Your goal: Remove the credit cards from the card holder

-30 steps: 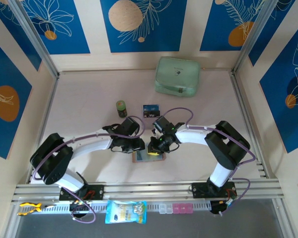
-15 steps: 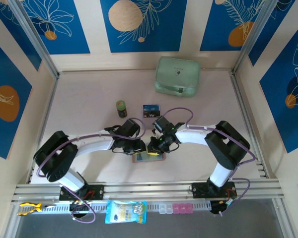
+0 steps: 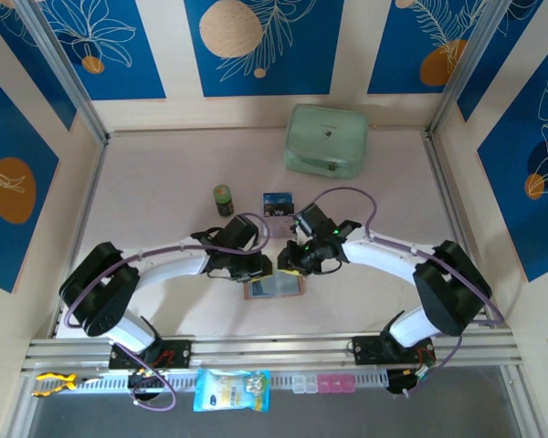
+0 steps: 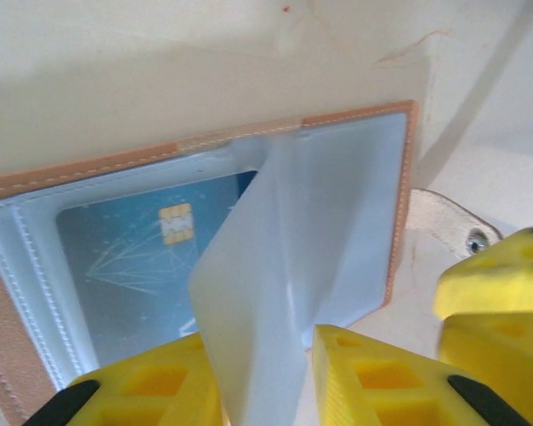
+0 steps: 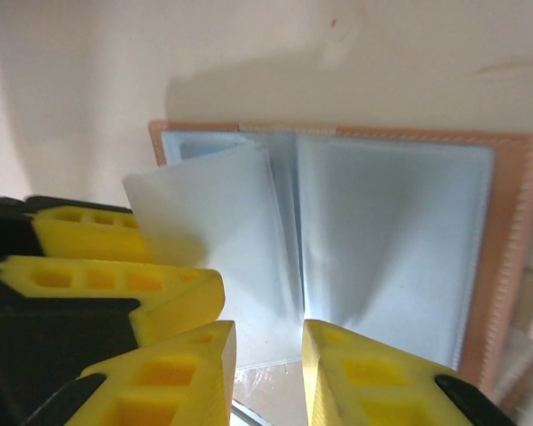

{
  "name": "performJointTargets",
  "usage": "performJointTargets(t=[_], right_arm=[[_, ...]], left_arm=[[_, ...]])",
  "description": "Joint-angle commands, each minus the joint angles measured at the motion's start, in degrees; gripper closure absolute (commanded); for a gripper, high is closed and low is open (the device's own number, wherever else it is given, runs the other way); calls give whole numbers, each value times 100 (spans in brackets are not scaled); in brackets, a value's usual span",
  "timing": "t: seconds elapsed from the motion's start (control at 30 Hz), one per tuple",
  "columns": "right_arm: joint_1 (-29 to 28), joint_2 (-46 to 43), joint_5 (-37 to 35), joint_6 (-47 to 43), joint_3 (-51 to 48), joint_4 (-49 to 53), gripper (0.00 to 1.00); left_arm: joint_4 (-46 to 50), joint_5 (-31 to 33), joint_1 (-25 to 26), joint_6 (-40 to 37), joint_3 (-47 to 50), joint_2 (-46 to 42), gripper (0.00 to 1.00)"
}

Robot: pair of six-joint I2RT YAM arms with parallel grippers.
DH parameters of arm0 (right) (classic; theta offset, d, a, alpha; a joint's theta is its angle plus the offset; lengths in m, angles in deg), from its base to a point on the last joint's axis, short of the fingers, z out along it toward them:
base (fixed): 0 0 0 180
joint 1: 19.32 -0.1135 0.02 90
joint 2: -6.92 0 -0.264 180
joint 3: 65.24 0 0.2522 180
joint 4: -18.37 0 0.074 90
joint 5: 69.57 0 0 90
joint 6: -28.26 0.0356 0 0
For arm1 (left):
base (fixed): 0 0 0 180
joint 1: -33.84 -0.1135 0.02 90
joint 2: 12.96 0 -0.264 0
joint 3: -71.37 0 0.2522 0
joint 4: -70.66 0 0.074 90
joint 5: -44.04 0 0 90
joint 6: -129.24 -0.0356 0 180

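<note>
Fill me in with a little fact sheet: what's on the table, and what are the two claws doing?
card holder: tan leather-like bifold wallet, lying open
card inside: blue chip card, tucked in a pocket
card out: dark blue card, lying farther back
left claw: jaws apart, translucent sleeve leaf between
right claw: jaws apart over wallet's fold

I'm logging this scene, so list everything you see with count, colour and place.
card holder: one, tan, open on the table between the grippers
dark blue card: one, on the table beyond the holder
pale blue card: one, in a clear sleeve of the holder
case: one, mint green, far side of table
can: one, green, left of the dark blue card
packet: one, blue, front ledge
left gripper: one, yellow fingers, apart around a lifted sleeve leaf
right gripper: one, yellow fingers, apart, over the holder
</note>
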Motion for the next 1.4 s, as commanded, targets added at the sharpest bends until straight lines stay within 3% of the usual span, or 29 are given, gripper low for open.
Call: performJointTargets(t=[0.0,0.4,0.8,1.37], right_arm=[[241,-370,-55,-82,-159,344,73],[807,-1183,-5,-211,-537,657,71],[866,-1378,106,-145,-654,611,69],[112,-350,196,2,39,186,77]], left_arm=[[143,-196,128,-137,-351,102,69],[191,-231,392,-315,-1109,950,59],[63,-148,450,-404,-1194,1077,47],[559,728,139,-405,-214,-298,58]])
